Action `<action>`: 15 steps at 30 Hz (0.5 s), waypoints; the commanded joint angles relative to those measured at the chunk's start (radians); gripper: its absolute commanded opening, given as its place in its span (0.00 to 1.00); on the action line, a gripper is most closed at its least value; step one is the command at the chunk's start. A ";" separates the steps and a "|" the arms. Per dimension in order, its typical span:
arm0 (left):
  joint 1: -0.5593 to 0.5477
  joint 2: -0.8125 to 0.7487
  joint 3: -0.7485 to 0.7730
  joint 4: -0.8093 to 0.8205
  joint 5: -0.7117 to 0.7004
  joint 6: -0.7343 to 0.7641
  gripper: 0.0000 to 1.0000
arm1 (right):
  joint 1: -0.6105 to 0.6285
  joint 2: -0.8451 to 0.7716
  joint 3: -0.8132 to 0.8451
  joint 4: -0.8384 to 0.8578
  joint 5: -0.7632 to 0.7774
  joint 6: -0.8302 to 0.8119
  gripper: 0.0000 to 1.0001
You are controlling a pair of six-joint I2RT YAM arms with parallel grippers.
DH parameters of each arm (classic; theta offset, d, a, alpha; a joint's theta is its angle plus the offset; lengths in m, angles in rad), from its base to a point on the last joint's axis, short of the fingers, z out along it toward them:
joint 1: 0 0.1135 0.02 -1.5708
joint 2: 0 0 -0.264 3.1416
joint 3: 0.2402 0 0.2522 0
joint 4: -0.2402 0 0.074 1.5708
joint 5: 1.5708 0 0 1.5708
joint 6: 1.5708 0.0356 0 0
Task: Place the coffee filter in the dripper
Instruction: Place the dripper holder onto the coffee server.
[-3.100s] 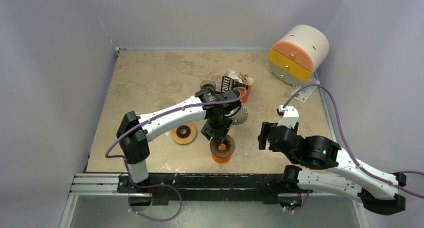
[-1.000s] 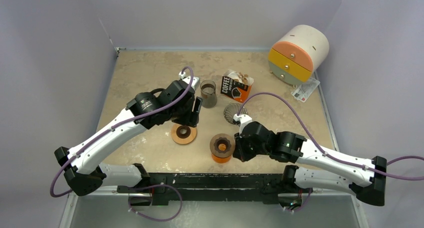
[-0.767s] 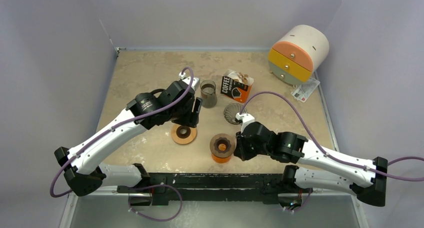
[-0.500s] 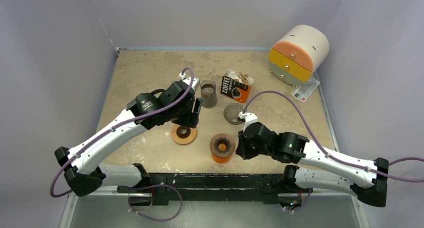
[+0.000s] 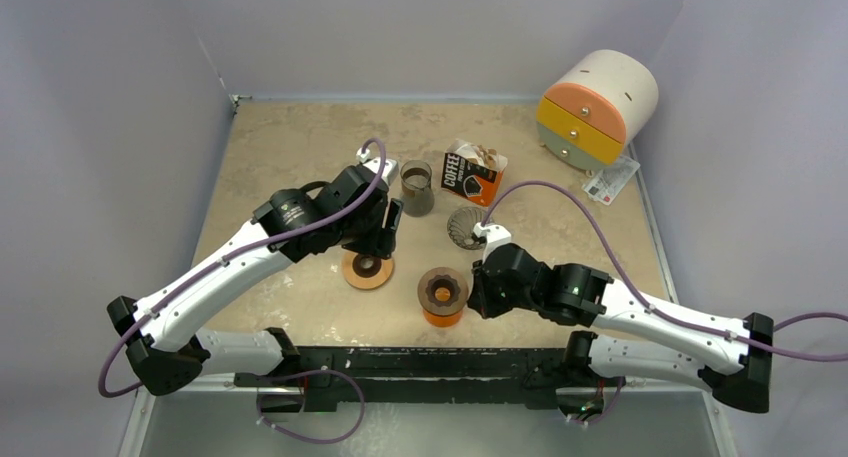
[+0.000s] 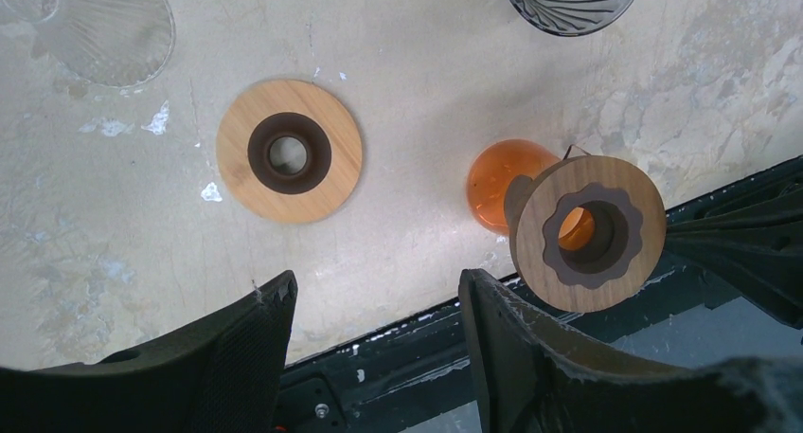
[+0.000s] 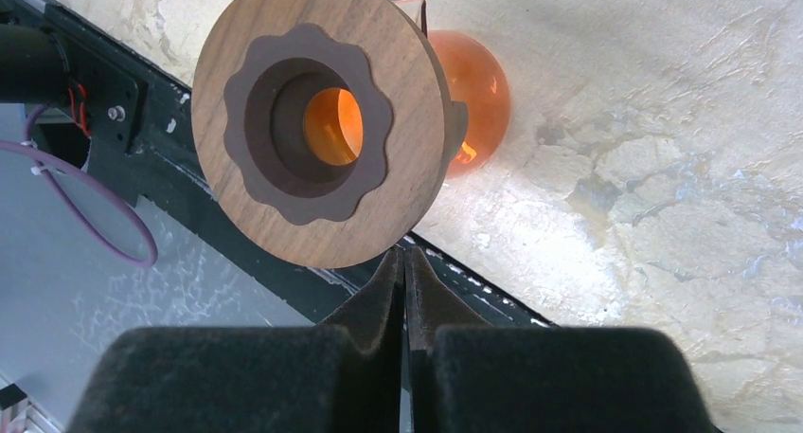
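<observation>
Dripper [image 5: 467, 227], ribbed glass, on table [image 5: 300, 157]. Right gripper [image 7: 405, 259] clenched, beside wood-collared orange carafe [image 5: 443, 297]. Left gripper [image 6: 374, 283] released, spread wide near wooden ring [image 6: 289, 152].

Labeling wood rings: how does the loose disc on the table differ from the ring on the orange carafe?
Wood: loose disc is pale, carafe ring darker. Centre: the disc's dark insert is a plain circle with a small hole; the carafe ring's is scalloped with a wider opening. Pose: the disc lies flat on the table; the carafe ring sits atop the orange carafe. Both: round wood, dark inserts.
</observation>
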 commanded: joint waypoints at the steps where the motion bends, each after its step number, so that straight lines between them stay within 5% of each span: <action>1: 0.003 -0.024 -0.001 0.025 -0.003 -0.009 0.62 | 0.005 0.008 -0.001 0.038 -0.009 -0.003 0.00; 13: 0.004 -0.015 -0.017 0.035 0.038 -0.008 0.61 | 0.005 -0.024 0.019 -0.044 0.048 0.009 0.00; 15: 0.004 -0.009 -0.032 0.047 0.068 -0.007 0.44 | 0.005 -0.031 0.029 -0.076 0.088 0.008 0.00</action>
